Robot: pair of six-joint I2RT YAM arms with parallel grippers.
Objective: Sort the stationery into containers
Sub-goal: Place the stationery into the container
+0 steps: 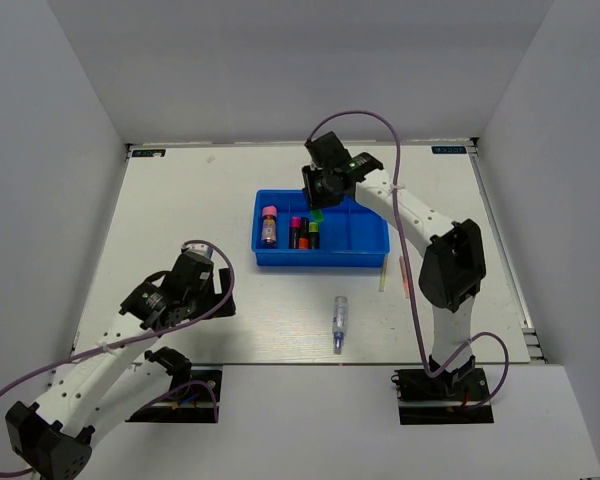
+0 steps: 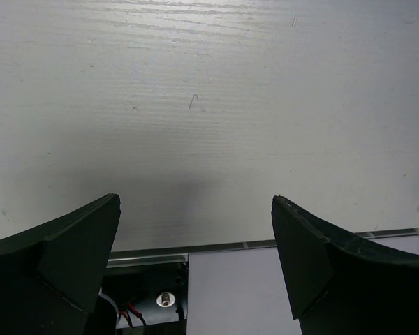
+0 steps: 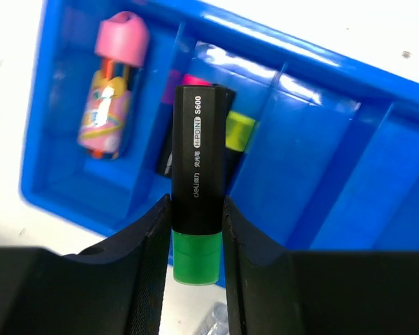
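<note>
White surface between grey walls. From above, the blue tray [image 1: 365, 235] sits centrally, with a clear blue-tipped pen [image 1: 338, 325] loose nearby. Left wrist: the left jaws gape wide and hold nothing. Right wrist: the right jaws clamp a green-capped highlighter [image 3: 197, 153] above the tray. It is best lowered beside the other highlighters [image 3: 239, 132] before release.

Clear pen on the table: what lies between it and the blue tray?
Nothing. In the top view, the clear pen and blue tray are parted by bare table.
</note>
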